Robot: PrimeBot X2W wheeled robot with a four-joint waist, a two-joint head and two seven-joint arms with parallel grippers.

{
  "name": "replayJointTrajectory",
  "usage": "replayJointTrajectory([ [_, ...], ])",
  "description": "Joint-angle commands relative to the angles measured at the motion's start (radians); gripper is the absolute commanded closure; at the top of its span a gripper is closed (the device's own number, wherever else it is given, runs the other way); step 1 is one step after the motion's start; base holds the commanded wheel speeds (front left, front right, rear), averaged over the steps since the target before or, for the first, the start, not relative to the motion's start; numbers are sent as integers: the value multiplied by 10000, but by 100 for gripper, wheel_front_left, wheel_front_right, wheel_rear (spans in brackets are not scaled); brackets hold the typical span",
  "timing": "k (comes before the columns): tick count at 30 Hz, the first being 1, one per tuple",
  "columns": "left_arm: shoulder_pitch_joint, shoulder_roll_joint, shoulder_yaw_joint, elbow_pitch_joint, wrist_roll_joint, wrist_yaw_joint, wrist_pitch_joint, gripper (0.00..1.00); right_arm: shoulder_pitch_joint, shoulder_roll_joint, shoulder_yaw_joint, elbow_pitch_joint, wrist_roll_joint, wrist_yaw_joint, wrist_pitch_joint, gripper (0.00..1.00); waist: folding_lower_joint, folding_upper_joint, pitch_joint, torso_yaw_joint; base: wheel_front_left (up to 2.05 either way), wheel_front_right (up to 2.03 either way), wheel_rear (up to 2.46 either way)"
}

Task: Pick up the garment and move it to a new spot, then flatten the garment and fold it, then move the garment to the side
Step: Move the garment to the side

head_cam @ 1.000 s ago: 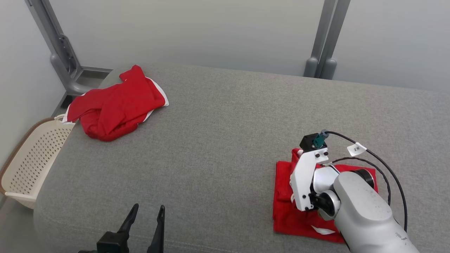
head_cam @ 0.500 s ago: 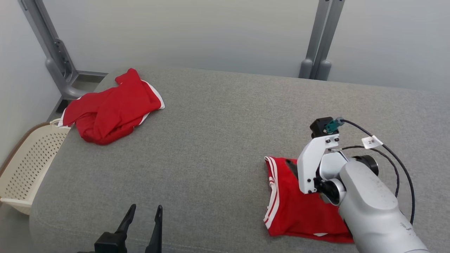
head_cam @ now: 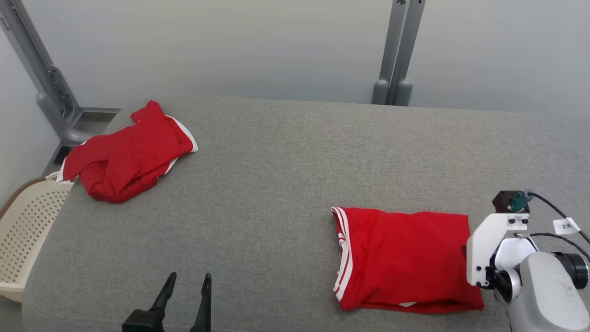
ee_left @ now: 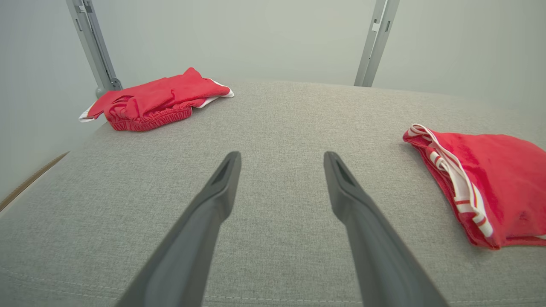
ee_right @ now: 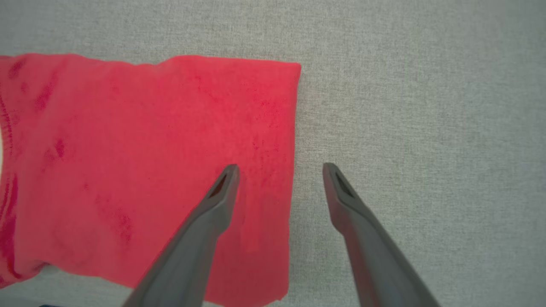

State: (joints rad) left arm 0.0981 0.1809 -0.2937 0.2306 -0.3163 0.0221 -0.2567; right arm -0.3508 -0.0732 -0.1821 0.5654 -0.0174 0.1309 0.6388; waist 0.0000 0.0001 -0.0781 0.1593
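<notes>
A red garment (head_cam: 401, 258) with white-striped trim lies folded in a flat rectangle on the right of the grey padded surface (head_cam: 276, 184). It also shows in the left wrist view (ee_left: 490, 170) and the right wrist view (ee_right: 149, 162). My right gripper (ee_right: 279, 170) is open above the garment's right edge, one finger over the cloth and the other over bare surface, holding nothing. Its white wrist (head_cam: 488, 249) hides the fingers in the head view. My left gripper (head_cam: 189, 276) hovers open and empty near the front edge, also seen from its own wrist (ee_left: 281, 155).
A second red garment (head_cam: 124, 161) lies crumpled at the back left corner. A cream perforated basket (head_cam: 23, 230) stands off the left end of the surface. Grey metal posts (head_cam: 396, 50) rise behind it against a pale wall.
My right gripper has opened and drawn back to the right, off the folded garment, which now lies flat. The head view has shifted as well. The left gripper has not moved.
</notes>
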Motion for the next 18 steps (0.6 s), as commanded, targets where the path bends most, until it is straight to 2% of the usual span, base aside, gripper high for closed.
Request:
replayJointTrajectory([
  [1, 72, 79, 20, -66, -53, 58, -55, 0, 467, 98, -217, -566, -131, -4, 249, 0, 0, -1, 52, -144, 0, 0, 0],
  [9, -199, 135, -28, -66, -33, -40, -70, 0, 1048, 201, -406, -1695, -46, -4, 744, 0, 0, -1, 276, -237, 0, 0, 0],
  [18, -455, 170, -111, 40, 4, -74, -79, 0, 787, 207, -559, -1419, 255, -4, 636, 0, 0, -1, 641, 149, 0, 0, 0],
])
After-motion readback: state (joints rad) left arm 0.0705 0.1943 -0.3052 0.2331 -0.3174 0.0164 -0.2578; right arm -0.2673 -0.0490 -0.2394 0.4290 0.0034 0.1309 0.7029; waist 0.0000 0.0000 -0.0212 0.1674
